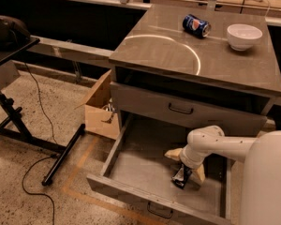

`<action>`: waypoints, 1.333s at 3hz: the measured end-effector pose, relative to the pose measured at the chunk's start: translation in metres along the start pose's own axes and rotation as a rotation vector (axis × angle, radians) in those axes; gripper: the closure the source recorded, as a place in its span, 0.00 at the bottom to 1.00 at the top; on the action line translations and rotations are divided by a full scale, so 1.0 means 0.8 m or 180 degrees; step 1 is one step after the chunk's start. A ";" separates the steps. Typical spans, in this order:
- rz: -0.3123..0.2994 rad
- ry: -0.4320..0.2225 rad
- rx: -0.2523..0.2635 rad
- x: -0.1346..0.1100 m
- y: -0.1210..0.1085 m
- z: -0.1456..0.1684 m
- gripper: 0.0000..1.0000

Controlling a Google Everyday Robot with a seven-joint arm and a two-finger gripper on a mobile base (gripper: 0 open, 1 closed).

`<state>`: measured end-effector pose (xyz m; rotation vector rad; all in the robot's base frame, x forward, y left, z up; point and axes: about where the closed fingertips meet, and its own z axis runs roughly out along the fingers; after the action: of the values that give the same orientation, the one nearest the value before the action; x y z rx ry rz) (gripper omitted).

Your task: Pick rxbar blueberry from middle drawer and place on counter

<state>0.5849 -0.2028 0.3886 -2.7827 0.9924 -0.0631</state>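
Observation:
The middle drawer is pulled wide open below the counter. My white arm reaches down into its right half. My gripper is open around the rxbar blueberry, a dark wrapper tilted on end on the drawer floor, near the front right. The counter above carries a pale arc mark.
A blue Pepsi can lies on its side and a white bowl stands at the back of the counter. The upper drawer front is shut. A cardboard box sits left of the cabinet. A black stand and cable are on the floor.

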 end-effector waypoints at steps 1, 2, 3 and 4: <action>-0.0061 0.0017 -0.0026 -0.002 -0.003 0.009 0.00; -0.0087 0.0006 -0.0087 -0.003 -0.001 0.022 0.00; -0.0101 -0.0006 -0.0136 -0.001 0.002 0.031 0.10; -0.0103 -0.0007 -0.0157 0.000 0.004 0.034 0.29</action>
<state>0.5855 -0.2006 0.3612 -2.8431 0.9612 -0.0406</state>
